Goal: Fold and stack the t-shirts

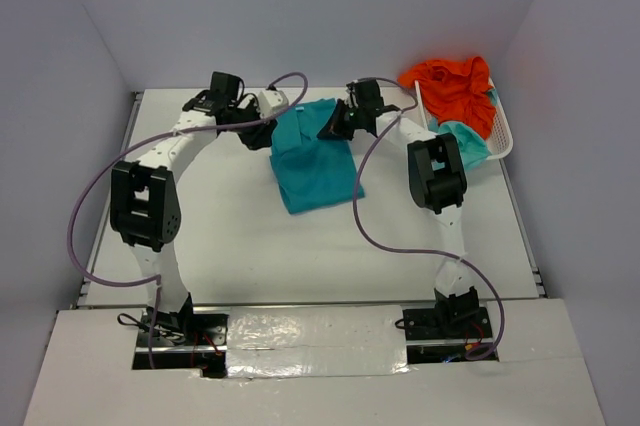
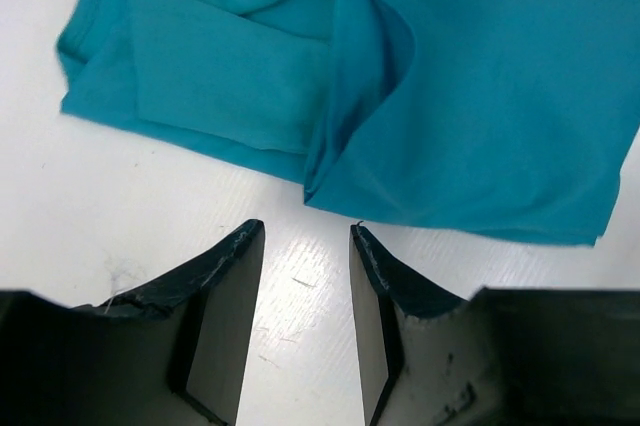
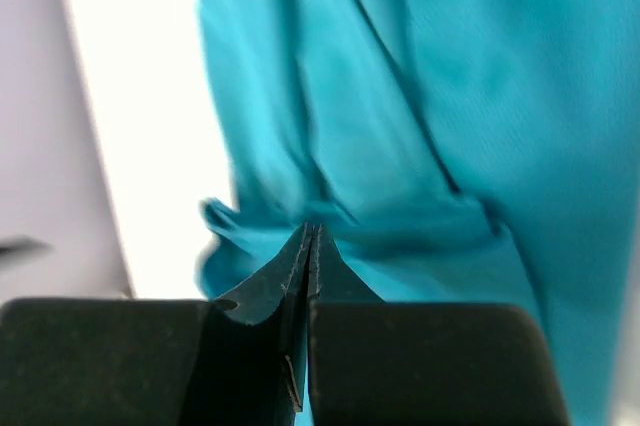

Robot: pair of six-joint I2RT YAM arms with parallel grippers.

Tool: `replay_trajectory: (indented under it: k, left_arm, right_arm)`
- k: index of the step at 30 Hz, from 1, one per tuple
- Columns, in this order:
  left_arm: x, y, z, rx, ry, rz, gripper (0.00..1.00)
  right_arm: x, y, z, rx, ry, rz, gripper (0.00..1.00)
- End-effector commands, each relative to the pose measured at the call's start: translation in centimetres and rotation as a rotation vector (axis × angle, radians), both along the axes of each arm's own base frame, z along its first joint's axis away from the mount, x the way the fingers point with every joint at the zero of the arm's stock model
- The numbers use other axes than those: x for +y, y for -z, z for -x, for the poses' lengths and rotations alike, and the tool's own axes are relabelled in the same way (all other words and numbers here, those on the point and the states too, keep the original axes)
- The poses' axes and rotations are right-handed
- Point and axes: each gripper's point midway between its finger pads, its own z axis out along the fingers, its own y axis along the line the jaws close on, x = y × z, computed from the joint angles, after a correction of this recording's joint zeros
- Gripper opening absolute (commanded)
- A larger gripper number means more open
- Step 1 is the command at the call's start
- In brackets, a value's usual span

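Observation:
The teal t-shirt (image 1: 310, 166) (image 2: 480, 96) (image 3: 450, 96) lies partly folded at the far middle of the table, one fold doubled over near its collar. My left gripper (image 1: 262, 131) (image 2: 305, 228) hovers open just off the shirt's left edge, with only bare table between its fingers (image 2: 225, 286). My right gripper (image 1: 330, 129) (image 3: 312, 231) is at the shirt's upper right edge, shut, with teal cloth bunched at its tips. The orange t-shirt (image 1: 455, 86) and the mint-aqua t-shirt (image 1: 468, 141) lie crumpled in the basket.
The white mesh basket (image 1: 505, 141) stands at the far right of the table, against the right wall. Grey walls close in the table on the left, back and right. Purple cables loop from both arms over the table.

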Motion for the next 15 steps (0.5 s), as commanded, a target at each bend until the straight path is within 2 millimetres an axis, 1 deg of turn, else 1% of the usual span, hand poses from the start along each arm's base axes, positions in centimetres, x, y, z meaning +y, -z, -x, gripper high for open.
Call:
replay_trajectory:
  k: [1,2,3,4,5,6,7,8,9,10,11,12,13,14,15]
  left_arm:
    - [-1.9,-1.0,2.6,-0.083,0.181,-0.062,0.52]
    - [-2.3,-1.0,3.1,-0.124,0.256,-0.092,0.53]
    - [-3.3,-0.8,4.0,-0.139,0.325,-0.109,0.53]
    - [-3.5,-0.1,5.7,-0.119,0.385,-0.127,0.55]
    - [-4.0,0.1,6.4,-0.17,0.484,-0.155,0.56]
    - [-5.1,0.7,7.8,-0.183,0.559,-0.171,0.57]
    - [-5.3,1.8,9.4,-0.181,0.614,-0.187,0.58]
    - [-6.7,2.3,10.5,-0.243,0.713,-0.224,0.59]
    - [-7.2,2.9,11.2,-0.276,0.758,-0.245,0.6]
    - [-7.3,4.1,12.9,-0.285,0.799,-0.257,0.62]
    - [-8.3,3.8,12.5,-0.384,0.842,-0.267,0.64]
    - [-9.3,3.9,13.4,-0.416,0.881,-0.254,0.66]
    - [-9.5,4.8,14.2,-0.414,0.908,-0.255,0.68]
    - [-9.6,5.5,14.7,-0.413,0.951,-0.271,0.69]
    - [-9.9,6.7,15.0,-0.384,0.975,-0.284,0.7]
  right_arm:
    - [1.6,-3.6,-3.4,-0.097,0.075,-0.125,0.0]
    - [1.4,-3.5,-3.7,-0.095,0.089,-0.12,0.0]
    - [1.2,-3.1,-3.8,-0.077,0.101,-0.113,0.0]
    - [1.0,-3.0,-3.8,-0.066,0.114,-0.12,0.0]
    - [0.9,-3.2,-3.8,-0.062,0.116,-0.126,0.0]
    - [0.0,-2.8,-3.6,-0.051,0.129,-0.124,0.0]
    - [-0.6,-4.4,-3.4,-0.082,0.125,-0.123,0.0]
    - [-1.5,-3.7,-2.5,-0.058,0.125,-0.094,0.05]
    - [-2.9,-4.0,-2.3,-0.065,0.131,-0.069,0.09]
    - [-3.9,-6.0,-1.8,-0.101,0.127,-0.049,0.14]
    - [-5.0,-6.0,-1.2,-0.127,0.101,0.0,0.2]
    - [-6.3,-4.7,0.5,-0.076,0.095,0.037,0.33]
    - [-7.5,-5.8,1.2,-0.088,0.093,0.048,0.41]
    - [-8.1,-5.6,2.1,-0.088,0.069,0.076,0.49]
    - [-9.0,-4.7,4.1,-0.036,0.062,0.104,0.51]
